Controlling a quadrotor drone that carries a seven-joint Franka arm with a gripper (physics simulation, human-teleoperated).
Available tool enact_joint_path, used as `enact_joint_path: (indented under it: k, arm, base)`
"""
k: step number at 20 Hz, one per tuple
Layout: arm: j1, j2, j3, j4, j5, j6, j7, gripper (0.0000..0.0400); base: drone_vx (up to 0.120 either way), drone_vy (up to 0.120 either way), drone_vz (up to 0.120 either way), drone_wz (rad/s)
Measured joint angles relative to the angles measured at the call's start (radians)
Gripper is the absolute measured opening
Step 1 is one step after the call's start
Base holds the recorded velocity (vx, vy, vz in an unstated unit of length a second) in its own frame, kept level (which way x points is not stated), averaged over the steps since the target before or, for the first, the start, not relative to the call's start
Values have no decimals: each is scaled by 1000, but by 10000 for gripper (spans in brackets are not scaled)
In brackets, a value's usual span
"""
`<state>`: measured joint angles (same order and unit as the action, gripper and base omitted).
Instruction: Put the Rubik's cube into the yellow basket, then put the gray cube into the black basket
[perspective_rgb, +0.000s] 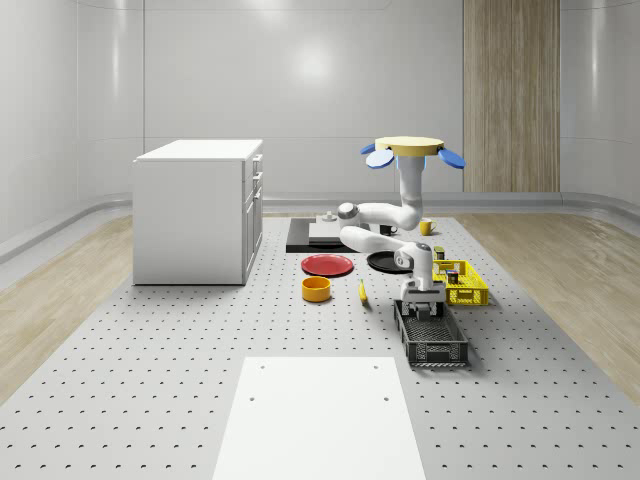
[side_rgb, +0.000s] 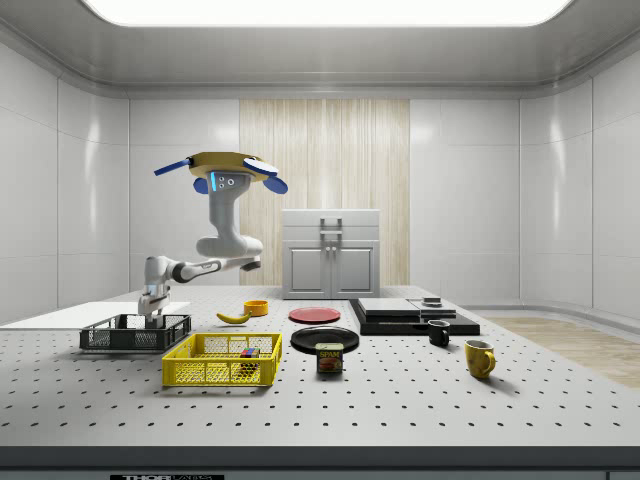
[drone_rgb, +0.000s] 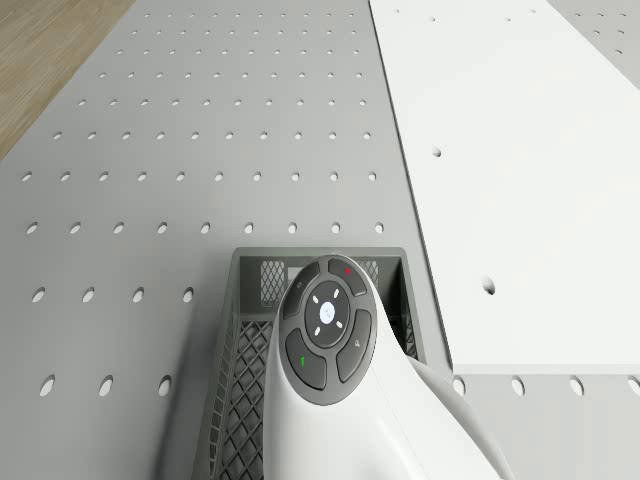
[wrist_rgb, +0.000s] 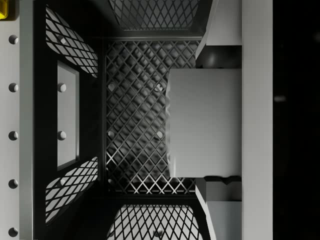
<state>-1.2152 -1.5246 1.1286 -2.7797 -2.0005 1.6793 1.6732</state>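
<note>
Drone (perspective_rgb: 412, 150) hovering above the tabletop (perspective_rgb: 200, 370), over the spot near the black plate (perspective_rgb: 390, 262), on the far side of the two baskets. Arm reaching forward and down from it toward the black basket (perspective_rgb: 432, 338).

End effector (perspective_rgb: 421, 308) pointing straight down into the black basket, at the end nearer the yellow basket (perspective_rgb: 462, 283). In the wrist view it is gripping the gray cube (wrist_rgb: 204, 122): one finger (wrist_rgb: 220, 57) pressing one face, the other finger pressing the opposite face, mesh basket floor right beneath. Cube looking low inside the walls; cannot tell whether it is touching the floor yet.

Rubik's cube (side_rgb: 249, 353) sitting inside the yellow basket, so the first half of the task is reading as done. Second half nearly done; release likely the only thing remaining.

Handling judgement: gray cube appearing rigid, smooth-faced, probably light. Flat parallel faces are giving the fingers a square hold across the middle, which looks like the right place. Smooth sides might slip under a weak pinch, but not fragile; a short drop onto mesh should be harmless.

Also on the tabletop: red plate (perspective_rgb: 327, 265), orange bowl (perspective_rgb: 316, 289), banana (perspective_rgb: 363, 292), white cabinet (perspective_rgb: 198, 210).
</note>
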Motion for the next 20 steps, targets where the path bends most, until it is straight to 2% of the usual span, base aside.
enact_joint_path:
  k: [4,7,11,20]
  arm:
    - [-9,7,-40,18,-39,14,-1,250]
    - [-11,13,-55,26,-54,17,-3,323]
    - [-3,16,-37,16,-39,3,-5,372]
    - [24,18,62,-28,52,-47,-7,397]
  base:
    - [0,0,0,0]
    - [0,0,0,0]
    - [0,0,0,0]
    - [0,0,0,0]
